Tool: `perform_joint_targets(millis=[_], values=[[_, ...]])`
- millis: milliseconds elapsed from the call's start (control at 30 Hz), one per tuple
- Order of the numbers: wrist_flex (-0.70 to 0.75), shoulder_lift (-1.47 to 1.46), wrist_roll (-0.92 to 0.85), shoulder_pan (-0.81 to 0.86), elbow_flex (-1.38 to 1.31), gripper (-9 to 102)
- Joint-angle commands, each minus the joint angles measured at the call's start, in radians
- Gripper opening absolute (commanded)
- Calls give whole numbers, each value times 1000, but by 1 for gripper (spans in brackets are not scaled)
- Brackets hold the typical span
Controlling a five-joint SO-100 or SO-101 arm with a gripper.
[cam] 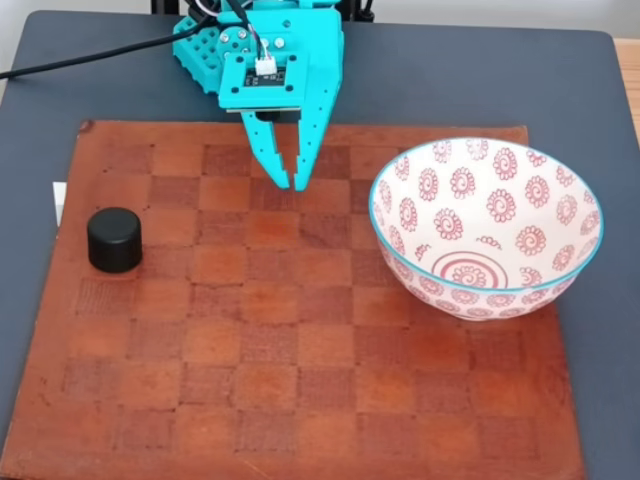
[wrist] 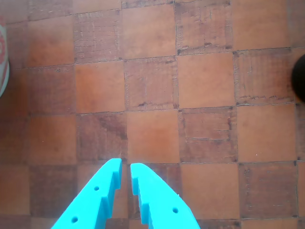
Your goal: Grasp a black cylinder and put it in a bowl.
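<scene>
Off to the claw's (cam: 292,184) side, at the left of the fixed view, the black cylinder (cam: 114,239) stands upright on the checkered leather mat (cam: 300,400), well apart from the fingertips and a little nearer the camera than they are. The claw hangs over the far middle of the mat with its jaws nearly together, only a narrow slit between them, and it holds nothing. In the wrist view the claw (wrist: 125,168) points at bare squares, and a dark curve at the right edge is probably the cylinder (wrist: 300,78) (too little of it shows to be sure).

Your step, as I judge it, is the reach. Widen the jaws first, well past the cylinder's width, then swing across until it sits centred ahead of the fingertips in the wrist view. Come down straight so the fingers straddle its sides, and close low on the wall, not on the rounded top edge, where the pads may slip.

The bowl (cam: 560,275) sits on the claw's other side, at the right of the fixed view, with its rim near the fingertips. Nothing lies between claw and cylinder. On the way back, lift clear of that rim before you cross it. The dark table (cam: 590,90) lies beyond the mat.
</scene>
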Motion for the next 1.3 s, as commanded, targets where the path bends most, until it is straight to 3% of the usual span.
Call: perform_joint_targets(millis=[0,567,1267], values=[[-8,17,-6,8,-23,0],[3,-25,-9,20,-146,0],[57,-721,-127,40,-669,0]])
